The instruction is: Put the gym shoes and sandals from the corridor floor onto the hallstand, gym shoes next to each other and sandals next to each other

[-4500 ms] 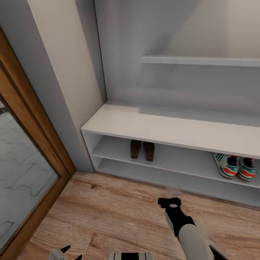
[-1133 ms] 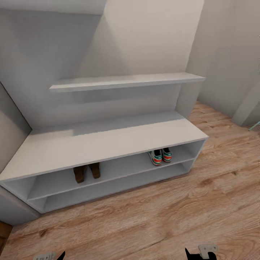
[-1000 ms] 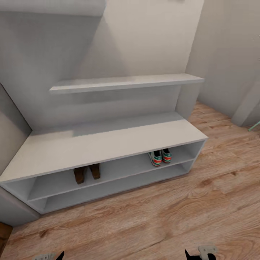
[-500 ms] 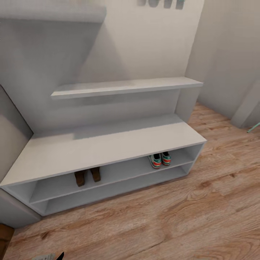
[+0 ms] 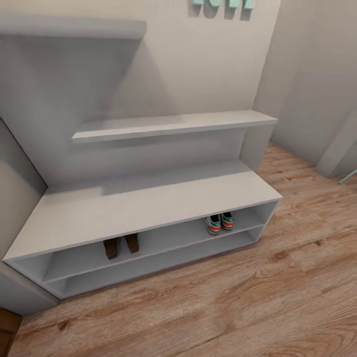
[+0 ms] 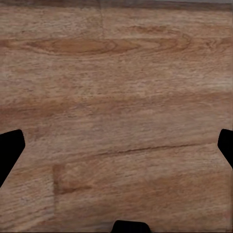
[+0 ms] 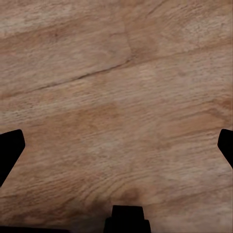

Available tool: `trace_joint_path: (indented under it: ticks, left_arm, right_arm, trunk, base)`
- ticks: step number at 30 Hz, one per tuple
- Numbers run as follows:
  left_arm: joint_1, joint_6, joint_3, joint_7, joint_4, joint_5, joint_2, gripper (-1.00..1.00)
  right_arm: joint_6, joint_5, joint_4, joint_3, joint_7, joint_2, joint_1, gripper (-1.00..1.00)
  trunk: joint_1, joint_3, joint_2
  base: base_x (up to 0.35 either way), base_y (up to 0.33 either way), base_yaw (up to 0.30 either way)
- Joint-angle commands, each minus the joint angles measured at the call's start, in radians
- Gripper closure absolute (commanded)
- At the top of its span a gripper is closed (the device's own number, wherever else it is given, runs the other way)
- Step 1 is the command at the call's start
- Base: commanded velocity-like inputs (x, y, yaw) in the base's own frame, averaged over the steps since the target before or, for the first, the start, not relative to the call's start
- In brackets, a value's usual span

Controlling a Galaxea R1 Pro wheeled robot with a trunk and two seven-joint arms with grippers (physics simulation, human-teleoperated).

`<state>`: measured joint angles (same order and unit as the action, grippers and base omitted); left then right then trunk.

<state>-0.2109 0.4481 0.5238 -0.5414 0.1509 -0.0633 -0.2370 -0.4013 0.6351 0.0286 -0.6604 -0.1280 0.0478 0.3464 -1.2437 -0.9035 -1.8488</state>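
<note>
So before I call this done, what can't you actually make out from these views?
- Sandals, head view: the bench top of the hallstand hides their far ends.
- Gym shoes, head view: same overhang; too small to read detail.
- Teal letters, head view: cut off by the frame's edge.
- Each wrist view looks at the corridor floor; only finger edges show.

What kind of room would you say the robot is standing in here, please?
Most likely a home entrance corridor: a low grey hallstand holds the gym shoes and the sandals on its upper shelf, with stepped wall shelves, teal letters and wood-plank floor.
</note>
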Motion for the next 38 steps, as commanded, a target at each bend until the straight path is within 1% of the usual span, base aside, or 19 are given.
trace_joint_path:
  ticks: [1,16,24,38]
  left_arm:
    - [0.002,0.003,0.008,-0.004,-0.002,-0.007,0.000,-1.00]
    - [0.018,0.003,0.006,0.000,-0.006,-0.007,0.000,-1.00]
    - [0.030,0.006,0.013,0.001,-0.004,-0.001,-0.004,-1.00]
    - [0.034,0.007,0.015,0.001,0.003,0.000,-0.002,-1.00]
  right_arm:
    - [-0.002,0.001,0.000,-0.008,-0.007,0.000,0.000,-1.00]
    - [-0.002,0.002,-0.001,-0.008,-0.007,0.000,0.000,-1.00]
    - [-0.002,0.002,-0.001,-0.008,-0.007,0.000,0.000,-1.00]
    - [-0.002,0.002,-0.001,-0.008,-0.007,0.000,0.000,-1.00]
  trunk:
    - [0.004,0.003,0.007]
    - [0.062,0.050,0.112]
    - [0.062,0.050,0.112]
    - [0.062,0.050,0.112]
  base:
    - [0.000,0.000,0.000]
    - [0.000,0.000,0.000]
    - [0.000,0.000,0.000]
    - [0.000,0.000,0.000]
